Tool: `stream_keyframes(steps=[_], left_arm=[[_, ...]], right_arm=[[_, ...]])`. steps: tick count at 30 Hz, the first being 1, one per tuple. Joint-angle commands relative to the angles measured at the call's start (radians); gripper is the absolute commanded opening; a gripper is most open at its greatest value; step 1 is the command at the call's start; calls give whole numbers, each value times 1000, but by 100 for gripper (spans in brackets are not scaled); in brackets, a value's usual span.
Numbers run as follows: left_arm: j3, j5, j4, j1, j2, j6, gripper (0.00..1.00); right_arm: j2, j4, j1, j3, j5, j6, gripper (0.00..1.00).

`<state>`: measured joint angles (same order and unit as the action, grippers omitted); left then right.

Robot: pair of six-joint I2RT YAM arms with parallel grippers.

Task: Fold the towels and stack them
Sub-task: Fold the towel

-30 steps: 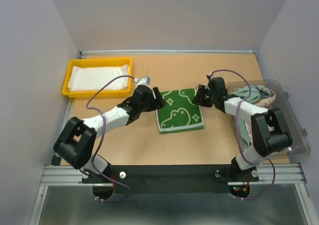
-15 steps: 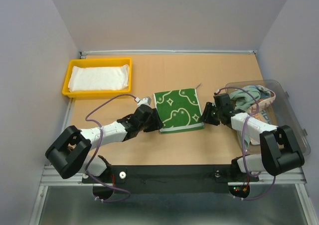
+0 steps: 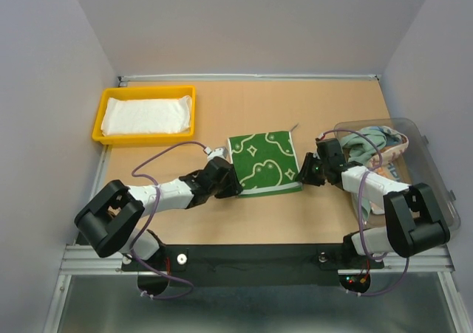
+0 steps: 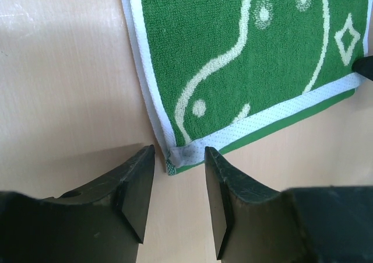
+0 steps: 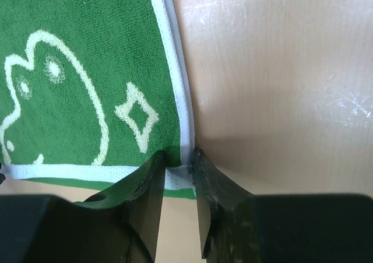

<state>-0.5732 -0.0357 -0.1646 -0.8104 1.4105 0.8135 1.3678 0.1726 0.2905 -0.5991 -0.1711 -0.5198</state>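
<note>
A dark green towel (image 3: 264,163) with white marks and a white border lies flat on the table. My left gripper (image 3: 233,187) sits low at its near left corner. In the left wrist view the left gripper (image 4: 179,153) is open, with its fingertips on either side of that towel corner (image 4: 175,158). My right gripper (image 3: 301,176) is at the near right corner. In the right wrist view the right gripper (image 5: 178,157) has its jaws narrow but apart around the white border corner (image 5: 178,178), which still lies flat. A white towel (image 3: 145,115) rests in the tray.
The yellow tray (image 3: 98,126) stands at the back left. A clear plastic bin (image 3: 432,200) at the right edge holds several bunched towels (image 3: 373,142). Both arms' cables loop over the table beside the green towel.
Both grippers have come toward me along the towel's sides to its near corners, and both sets of jaws have narrowed. The green towel has not moved.
</note>
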Motion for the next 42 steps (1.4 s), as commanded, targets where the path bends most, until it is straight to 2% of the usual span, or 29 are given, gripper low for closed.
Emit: stream_keyframes(steps=[1, 23, 27, 28, 31, 42], left_arm=[[-43, -16, -19, -7, 2, -5, 50], [-76, -33, 20, -21, 11, -20, 50], [-77, -33, 19, -21, 18, -20, 50], [-79, -32, 20, -21, 22, -20, 50], [-85, -32, 22, -23, 27, -20, 50], [-109, -109, 117, -24, 31, -16, 50]], right_arm=[[-10, -15, 10, -36, -45, 14, 32], [-50, 7, 12, -59, -59, 15, 32], [-30, 5, 12, -50, -51, 17, 19], [-21, 5, 12, -48, -42, 18, 12], [-9, -1, 12, -39, -38, 20, 1], [-3, -27, 12, -19, -51, 20, 1]])
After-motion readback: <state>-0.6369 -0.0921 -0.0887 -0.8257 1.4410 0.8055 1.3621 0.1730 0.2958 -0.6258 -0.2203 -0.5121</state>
